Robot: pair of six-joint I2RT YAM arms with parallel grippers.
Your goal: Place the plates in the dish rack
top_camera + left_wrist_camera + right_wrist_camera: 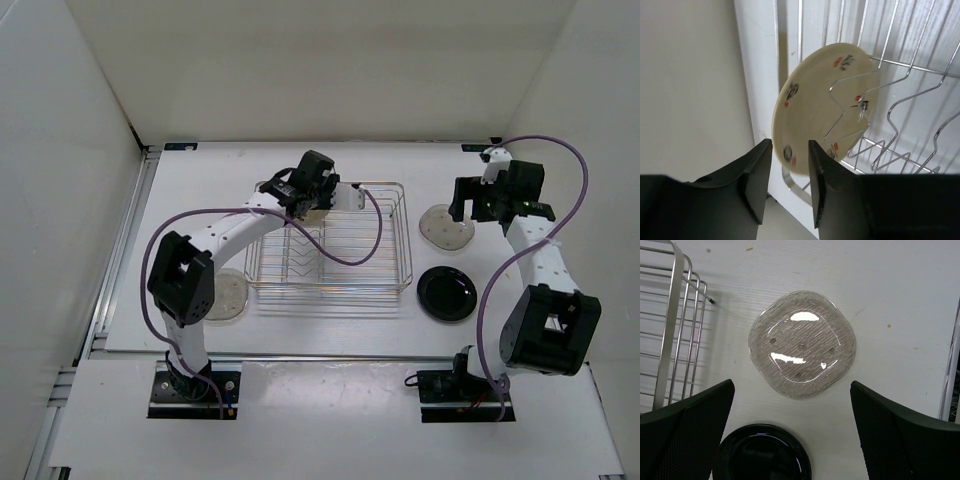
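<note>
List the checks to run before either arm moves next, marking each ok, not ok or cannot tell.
1. Tan plate stands on edge among the dish rack prongs: ok.
2. Left gripper clear of the tan plate: cannot tell; jaws are parted, with the rim close to the tips.
3. Right gripper open wide above the translucent plate: ok.
4. Translucent plate lies flat, apart from the rack and the black plate: ok.
5. All plates loaded: not ok; the translucent, black and pale plate lie on the table.
</note>
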